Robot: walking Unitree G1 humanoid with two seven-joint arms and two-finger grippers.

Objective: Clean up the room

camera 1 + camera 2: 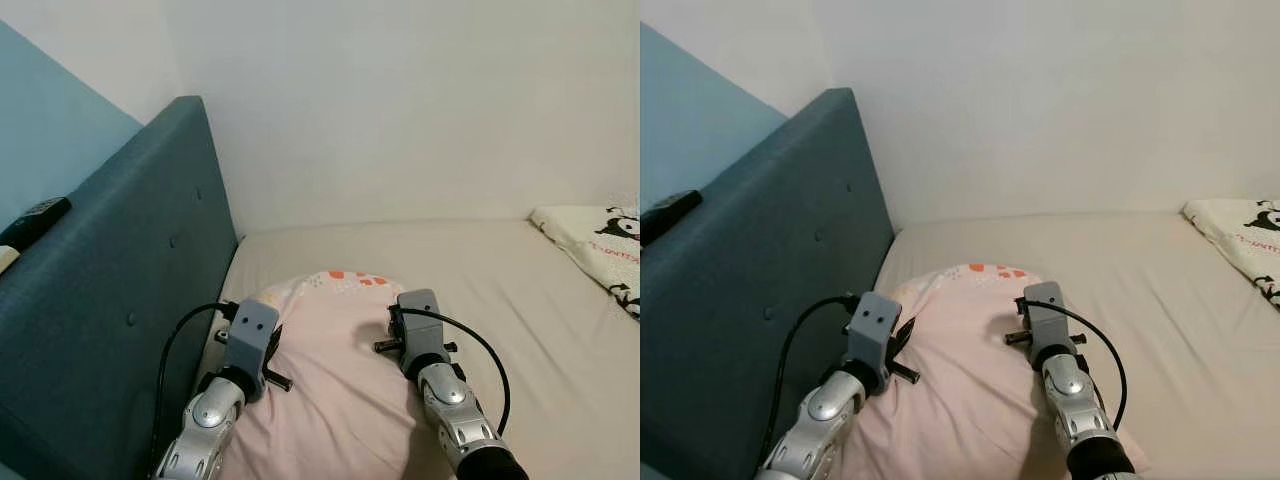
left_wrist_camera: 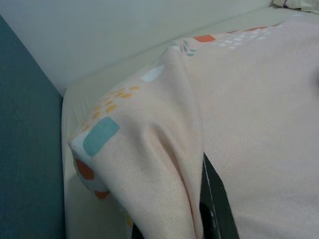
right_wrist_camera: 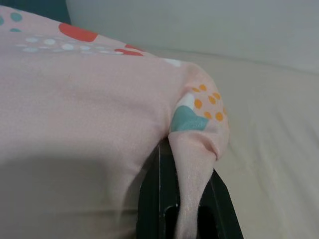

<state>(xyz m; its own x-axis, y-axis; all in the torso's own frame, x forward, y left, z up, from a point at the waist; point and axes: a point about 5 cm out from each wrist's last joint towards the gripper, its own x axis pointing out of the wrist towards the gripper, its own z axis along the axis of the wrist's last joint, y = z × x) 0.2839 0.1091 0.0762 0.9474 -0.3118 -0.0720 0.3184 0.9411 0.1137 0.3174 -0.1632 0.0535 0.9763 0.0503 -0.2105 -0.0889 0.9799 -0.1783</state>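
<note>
Now each pincer, left [image 2: 199, 209] and right [image 3: 187, 199], pinches a corner of the pink pillow [image 1: 335, 370] on the bed [image 1: 480, 270].

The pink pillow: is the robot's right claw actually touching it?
Touching. In the right wrist view a fold of the pink pillow is pinched between the right gripper's black fingers.

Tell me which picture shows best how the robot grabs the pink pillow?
The right wrist view: the right gripper pinches the pink pillow corner. The left wrist view half hides the left gripper; both eye views show only part of the pillow.
</note>
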